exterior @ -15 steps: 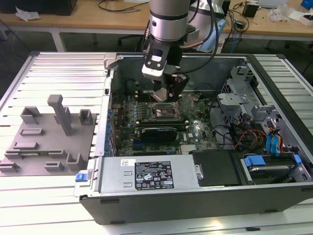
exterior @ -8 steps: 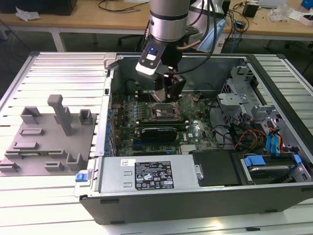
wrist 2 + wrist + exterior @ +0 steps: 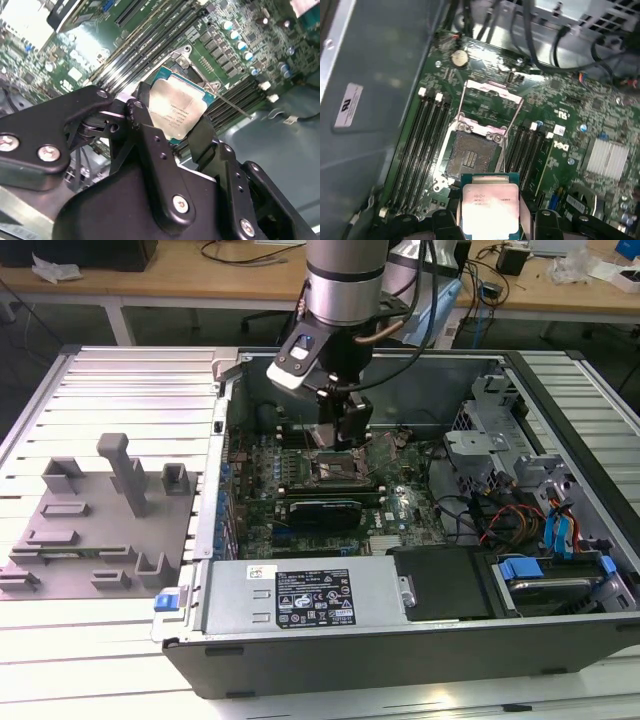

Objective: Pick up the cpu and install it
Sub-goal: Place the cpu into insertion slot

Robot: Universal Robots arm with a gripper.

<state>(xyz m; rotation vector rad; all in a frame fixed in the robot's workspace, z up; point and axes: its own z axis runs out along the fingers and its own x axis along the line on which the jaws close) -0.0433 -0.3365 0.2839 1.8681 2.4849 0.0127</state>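
Observation:
In both wrist views the cpu, a thin square chip with a pale silver top and green edge, sits flat between my black fingers, so my gripper is shut on it. In the first wrist view the open socket lies just beyond the chip, its metal bracket swung up. In the exterior view my gripper hangs inside the open computer case, right above the socket on the motherboard.
A grey fixture with upright posts lies at the exterior view's left, outside the case. Memory slots flank the socket. A finned heatsink, a power supply, drive cages and cables fill the case.

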